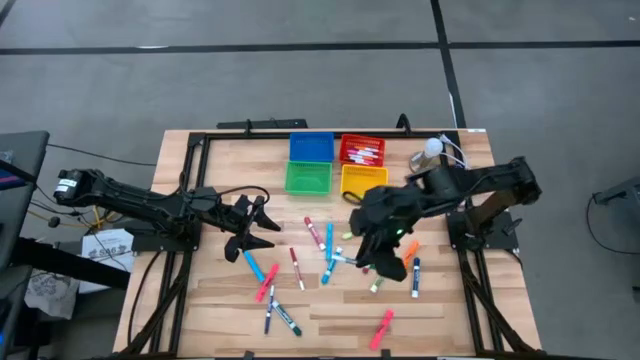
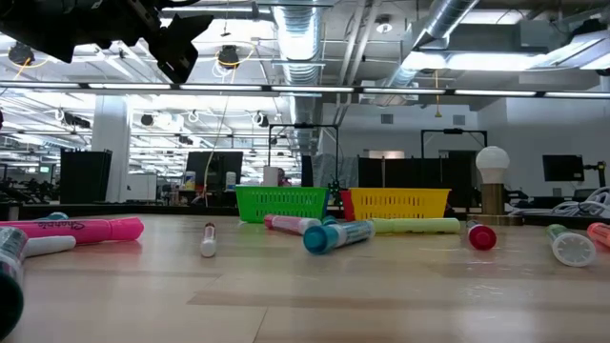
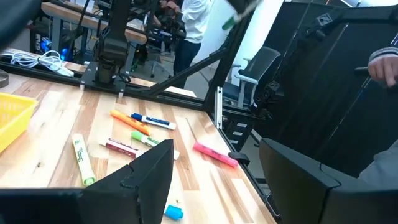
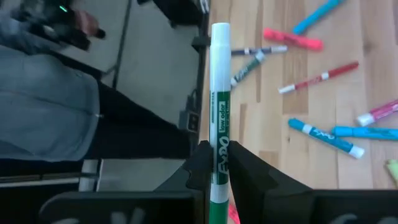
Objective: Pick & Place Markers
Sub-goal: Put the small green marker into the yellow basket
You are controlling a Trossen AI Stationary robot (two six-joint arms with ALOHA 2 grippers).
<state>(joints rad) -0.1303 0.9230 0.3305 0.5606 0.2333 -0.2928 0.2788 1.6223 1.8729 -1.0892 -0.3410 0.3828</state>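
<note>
Clamped between the right gripper's two dark fingers: a slim green-and-white felt-tip marker, lifted above the pale wooden table. Scattered below across the wood, loose pink, blue and red markers. Beyond, four small coloured square bins. Hovering over the table's left, spread wide and empty, the left gripper.

Green-banded white marker pinched between fingers; other markers scattered flat on wood.
</note>
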